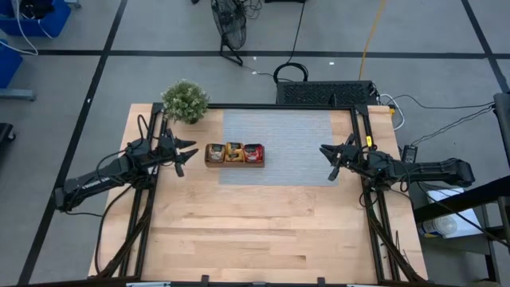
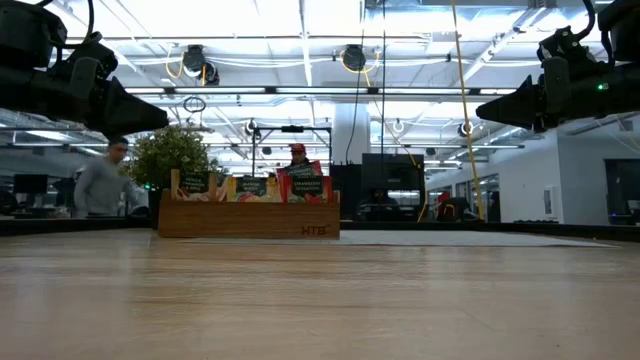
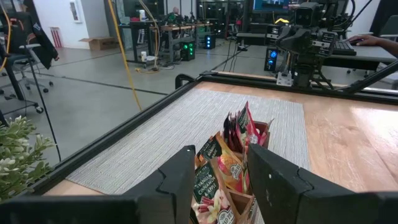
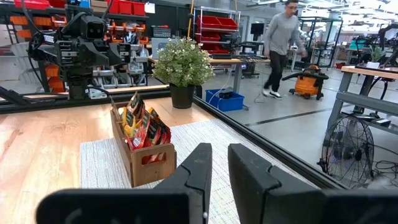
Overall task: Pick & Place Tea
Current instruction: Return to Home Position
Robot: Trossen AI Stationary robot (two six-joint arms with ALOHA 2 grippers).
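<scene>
Wooden table, seen from above, with a grey mat on its far half. Across the mat's left edge we see a brown tray of three compartments. The tea sachets stand in it: dark ones in the left compartment, orange in the middle, red in the right. The left gripper hangs just left of the tray, clear of it, its fingers spread and empty. The right gripper hangs over the mat's right edge, well apart from the tray, its fingers likewise parted and holding nothing. A potted plant stands near the table's far left corner.

Low view: we find the left gripper and the right gripper both high above the table, tips pointing toward one another. The tray sits between them, nearer the left one. The tea sachets rise upright above its wall. A person shows in the room beyond.

Left wrist view: between the parted fingers we look along the tray, with the tea sachets packed in a row.

Right wrist view: the fingers leave a narrow, empty gap. The tray stands farther off on the mat, the plant beyond it.
</scene>
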